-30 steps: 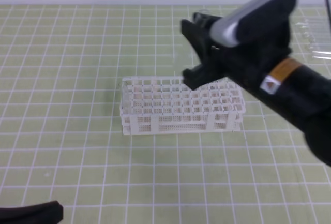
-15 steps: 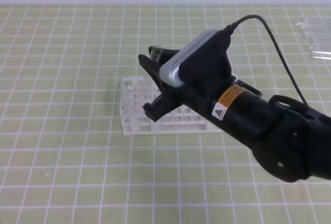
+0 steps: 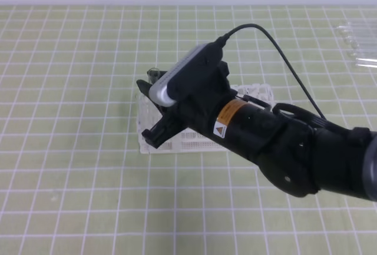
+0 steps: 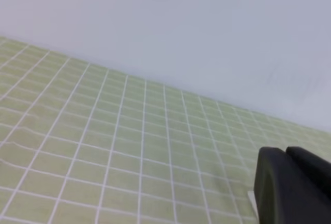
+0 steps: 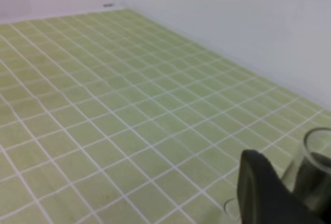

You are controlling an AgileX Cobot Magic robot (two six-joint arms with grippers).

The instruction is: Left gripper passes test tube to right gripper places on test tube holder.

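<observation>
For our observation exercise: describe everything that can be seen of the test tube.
The test tube looks like clear glass, with an open, rimmed round mouth. Only its top end shows, beside a dark finger of the right end effector, which seems to grip it. It stands roughly upright over the white test tube holder. Its lower part is hidden.

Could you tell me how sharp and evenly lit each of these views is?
Exterior high view: even light, slightly soft; the right gripper hides much of the test tube holder. Left wrist view: soft, flat light, dark left gripper in the corner. Right wrist view: near parts blurred, the test tube rim out of focus.
</observation>
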